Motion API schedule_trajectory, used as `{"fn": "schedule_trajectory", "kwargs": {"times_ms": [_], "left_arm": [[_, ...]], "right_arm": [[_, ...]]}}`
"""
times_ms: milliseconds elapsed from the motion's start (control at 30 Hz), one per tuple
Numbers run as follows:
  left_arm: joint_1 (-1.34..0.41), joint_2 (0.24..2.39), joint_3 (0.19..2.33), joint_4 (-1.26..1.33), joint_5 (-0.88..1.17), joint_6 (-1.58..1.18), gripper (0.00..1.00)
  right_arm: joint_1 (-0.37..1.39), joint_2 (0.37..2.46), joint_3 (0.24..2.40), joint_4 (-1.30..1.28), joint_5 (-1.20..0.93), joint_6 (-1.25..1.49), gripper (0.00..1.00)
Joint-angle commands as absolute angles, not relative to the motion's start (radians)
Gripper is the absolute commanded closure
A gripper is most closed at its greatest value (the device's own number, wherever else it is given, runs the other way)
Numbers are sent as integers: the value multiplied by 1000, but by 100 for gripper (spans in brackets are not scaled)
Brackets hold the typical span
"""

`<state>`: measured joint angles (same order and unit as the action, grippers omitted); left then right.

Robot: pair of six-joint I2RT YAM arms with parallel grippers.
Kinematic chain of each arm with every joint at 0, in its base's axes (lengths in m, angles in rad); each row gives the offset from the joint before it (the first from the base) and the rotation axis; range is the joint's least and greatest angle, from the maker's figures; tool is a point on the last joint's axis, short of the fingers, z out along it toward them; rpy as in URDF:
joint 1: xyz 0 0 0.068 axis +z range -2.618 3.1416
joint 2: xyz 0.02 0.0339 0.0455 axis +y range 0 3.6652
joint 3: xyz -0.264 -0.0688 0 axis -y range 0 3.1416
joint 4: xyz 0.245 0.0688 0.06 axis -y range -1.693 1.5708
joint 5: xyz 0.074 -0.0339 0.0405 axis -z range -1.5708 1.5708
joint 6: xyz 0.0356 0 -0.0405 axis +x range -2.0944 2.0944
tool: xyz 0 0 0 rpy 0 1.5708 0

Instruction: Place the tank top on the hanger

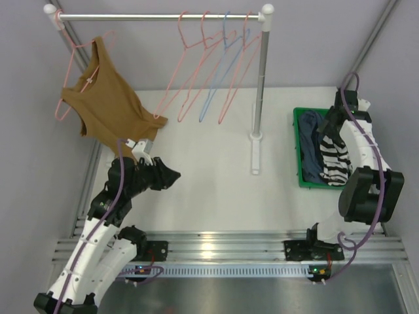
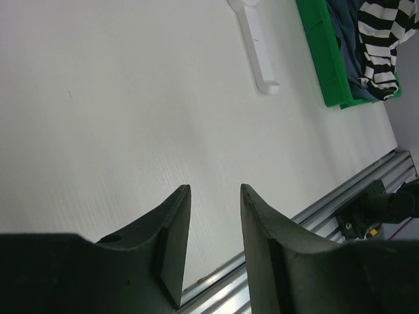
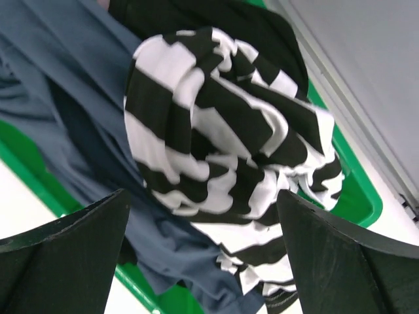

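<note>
Black-and-white striped soft tank top (image 3: 222, 131) lies bunched in the green plastic bin (image 3: 359, 204). My right pincer (image 3: 201, 199) gapes wide over it, and my left pincer (image 2: 215, 191) stands apart over the white desk (image 2: 131, 98).

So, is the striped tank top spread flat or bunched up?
Bunched up. The tank top lies crumpled in a heap on the blue-grey garment inside the green bin.

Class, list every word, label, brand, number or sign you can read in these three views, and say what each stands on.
None: no text can be read in any view.
The striped tank top, blue-grey garment, green bin and brown top show no print.
The white block by the left arm's wrist shows no legible marking.
The small lights at the arm bases are too small to tell.
</note>
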<state>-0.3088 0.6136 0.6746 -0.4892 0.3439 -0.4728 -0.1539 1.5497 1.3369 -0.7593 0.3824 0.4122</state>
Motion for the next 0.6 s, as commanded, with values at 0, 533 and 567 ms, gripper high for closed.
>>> {"fn": "schedule_trajectory", "kwargs": {"times_ms": [0,533,567], "left_arm": [[-313,606,669,-422,371,-460,59],[-314,617,667,-410,423,-449,59],[-314,620,667,-408,423,-449,59]], "right_arm": [[-170,1597,1428,-712,481,381,7],[-170,1503,1652,-892,307,324,100],[-161,1477,1686,-920,273,319,100]]}}
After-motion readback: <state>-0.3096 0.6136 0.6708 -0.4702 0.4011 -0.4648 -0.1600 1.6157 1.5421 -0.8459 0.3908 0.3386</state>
